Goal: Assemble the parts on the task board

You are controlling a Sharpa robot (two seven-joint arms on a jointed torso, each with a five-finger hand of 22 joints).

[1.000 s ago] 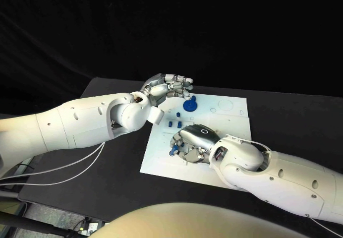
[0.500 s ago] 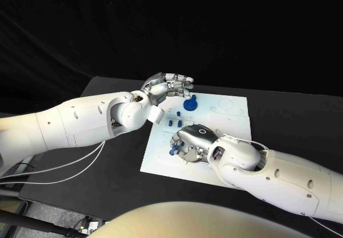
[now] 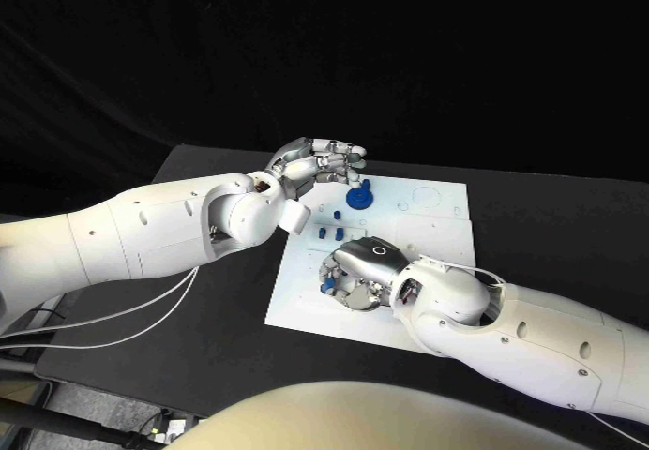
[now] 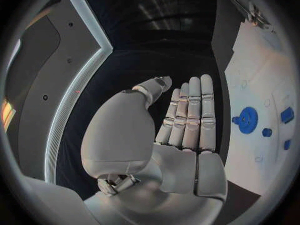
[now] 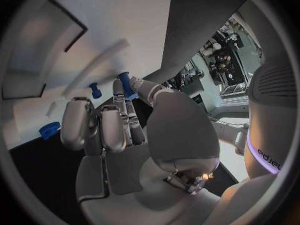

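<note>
The white task board [image 3: 435,234] lies on the black table. A blue gear [image 3: 358,199] [image 4: 248,120] stands near the board's far left corner, with small blue pegs [image 3: 330,234] [image 4: 287,115] just nearer. My left hand [image 3: 322,161] [image 4: 187,120] hovers at that far left corner beside the gear, fingers straight and together, holding nothing. My right hand [image 3: 363,277] [image 5: 125,135] is over the board's near middle, fingers curled down. It pinches a small blue peg [image 3: 324,288] [image 5: 127,83] between thumb and a fingertip. Another blue peg [image 5: 95,90] stands on the board just beyond.
The black table [image 3: 217,309] reaches past the board on every side. White cables [image 3: 135,319] hang off the left arm over the table's left edge. A round recess [image 3: 428,198] marks the board's far right part.
My right hand has edged slightly toward the board's near left, the blue peg moving with it. The left hand has stayed put.
</note>
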